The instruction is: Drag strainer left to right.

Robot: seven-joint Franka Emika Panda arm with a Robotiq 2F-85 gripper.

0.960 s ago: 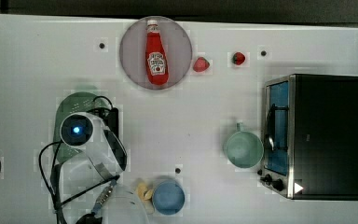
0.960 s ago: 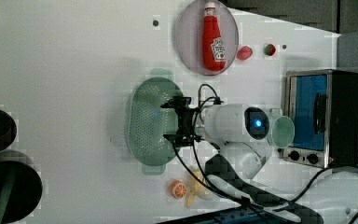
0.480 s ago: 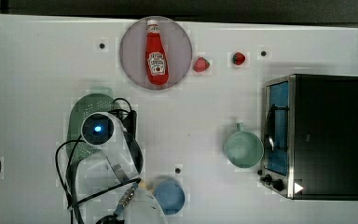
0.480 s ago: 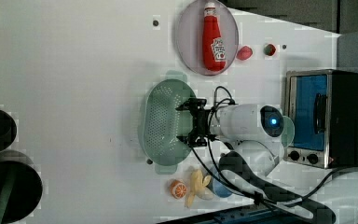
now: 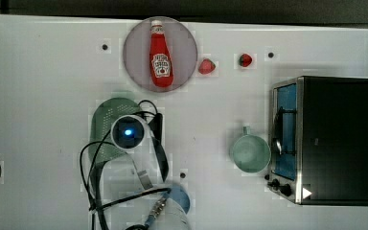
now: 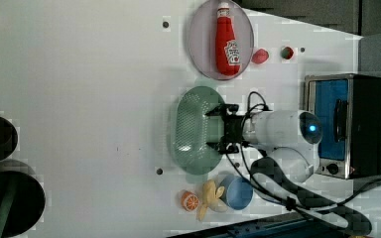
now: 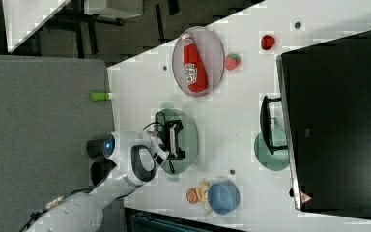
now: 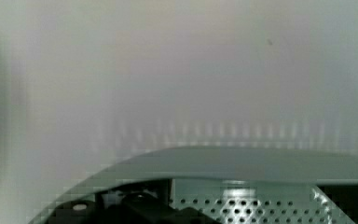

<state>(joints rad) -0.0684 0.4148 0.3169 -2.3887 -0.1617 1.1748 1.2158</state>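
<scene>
Tool (image 6: 217, 129) spread wide, fingers inside pale green strainer (image 6: 191, 130), nothing clamped

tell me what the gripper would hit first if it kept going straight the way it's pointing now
Most likely the strainer. The open gripper points down over the strainer's inner side, its fingers spread across it. Whether they already touch it, the pictures don't settle.
</scene>
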